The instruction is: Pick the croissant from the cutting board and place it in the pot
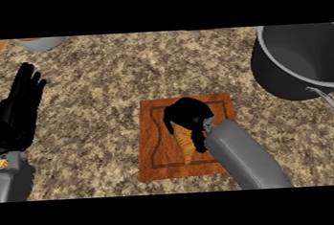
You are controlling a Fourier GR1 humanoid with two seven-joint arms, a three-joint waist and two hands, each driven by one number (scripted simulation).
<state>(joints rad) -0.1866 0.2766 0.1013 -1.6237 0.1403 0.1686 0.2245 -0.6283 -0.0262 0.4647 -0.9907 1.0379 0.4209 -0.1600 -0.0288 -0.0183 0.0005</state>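
A speckled stone counter (pixel 96 70) fills the view, and at its upper right stands the dark grey pot (pixel 301 59), wide-mouthed, with a pale handle jutting toward the lower right. Near the middle lies the reddish-brown cutting board (pixel 154 153), well apart from the pot. The robot's right hand (pixel 187 114) has its grey forearm coming in from the lower edge across the board, and the hand sits low over the board's upper half with its fingers curled down around the croissant (pixel 187 149). Only the pastry's tapered tan end shows below the hand; whether it is lifted or resting on the wood is hard to say from this angle.

The left hand (pixel 18 112) rests at the view's left edge, fingers straight and pointing up, holding nothing.

The croissant is likely light, soft and flaky, easily crushed or torn. Its thick middle looks the best place to hold, since the thin tip could break off. A gentle enclosing hold seems right for carrying it up and right into the pot.
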